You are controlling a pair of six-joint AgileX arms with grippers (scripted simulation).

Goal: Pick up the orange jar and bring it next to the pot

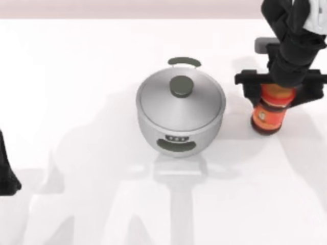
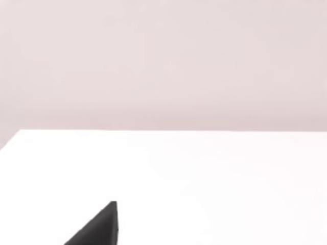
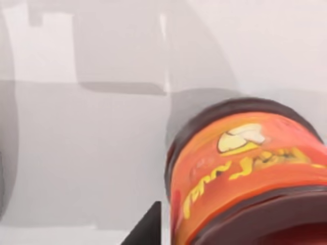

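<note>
The right hand is over on the right side of the white table, coming down from above onto the orange jar. Its dark fingers sit on either side of the jar's red-orange lid, closed in on it, so the jar is gripped near its top. The jar stands upright or close to it, to the right of the pot and apart from it, with a strip of bare table between the two. From the right wrist view the jar fills the near part of the picture, its orange label with yellow markings and its dark base turned toward the table; whether the base touches the table I cannot tell. The pot is in the middle of the table, silver, lid on, with a dark knob on top. The left arm is parked at the left edge, near side; I cannot tell how its hand stands
</note>
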